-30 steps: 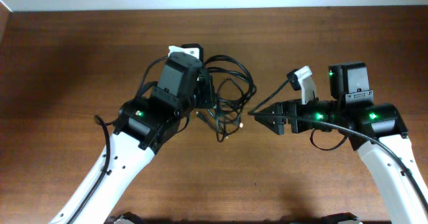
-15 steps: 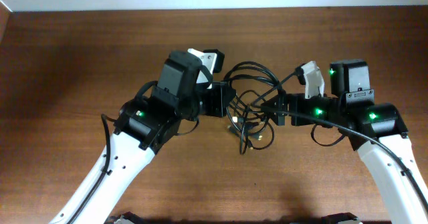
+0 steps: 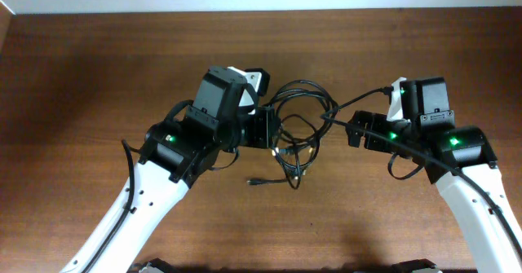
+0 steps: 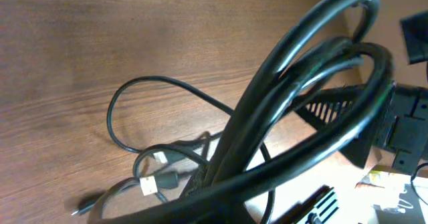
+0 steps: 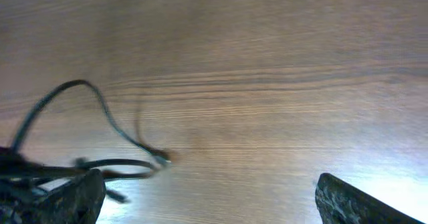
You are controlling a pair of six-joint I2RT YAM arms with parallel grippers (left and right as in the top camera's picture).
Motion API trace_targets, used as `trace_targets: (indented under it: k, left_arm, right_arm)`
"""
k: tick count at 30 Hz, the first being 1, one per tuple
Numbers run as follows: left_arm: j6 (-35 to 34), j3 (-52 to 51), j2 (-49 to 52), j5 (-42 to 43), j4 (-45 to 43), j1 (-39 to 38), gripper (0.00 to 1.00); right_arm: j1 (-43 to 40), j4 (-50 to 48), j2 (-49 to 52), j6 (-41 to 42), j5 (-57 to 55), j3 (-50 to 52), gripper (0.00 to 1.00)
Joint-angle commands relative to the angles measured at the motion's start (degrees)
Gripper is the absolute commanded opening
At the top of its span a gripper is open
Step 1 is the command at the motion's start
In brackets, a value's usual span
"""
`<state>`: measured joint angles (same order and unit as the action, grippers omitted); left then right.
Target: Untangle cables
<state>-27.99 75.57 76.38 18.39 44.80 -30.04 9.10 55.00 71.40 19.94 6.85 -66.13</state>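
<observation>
A tangle of black cables hangs in loops between the two arms in the overhead view. My left gripper is shut on the thick strands of the bundle, which cross close in front of the left wrist camera and hide the jaws. Thinner cable loops and a white-tipped plug lie on the wood below. My right gripper is open, its fingers wide apart and empty, just right of the tangle. A thin cable loop shows at its left.
A loose plug end lies on the brown wooden table below the tangle. The right arm's own black cable reaches out toward the tangle. The table's far edge meets a white wall at the top.
My right gripper has drawn back to the right. My left gripper has moved right with the bundle, and a plug end now lies on the table.
</observation>
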Motion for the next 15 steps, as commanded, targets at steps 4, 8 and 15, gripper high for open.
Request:
trace_targets:
  k: [4, 8, 15]
  left_arm:
    - [3.89, 0.0, -2.12, -0.2, 0.24, 0.11, 0.0]
    - [6.47, 0.0, -2.12, -0.15, 0.52, 0.09, 0.0]
    - [11.87, 0.0, -2.1, -0.98, 0.74, 0.11, 0.0]
  right_arm:
    - [0.15, 0.52, -0.76, 1.92, -3.48, -1.07, 0.99]
    - [0.15, -1.22, -0.76, -2.82, 6.01, -1.07, 1.0]
    - [0.15, -4.9, -1.11, -9.27, 19.74, -1.07, 0.86]
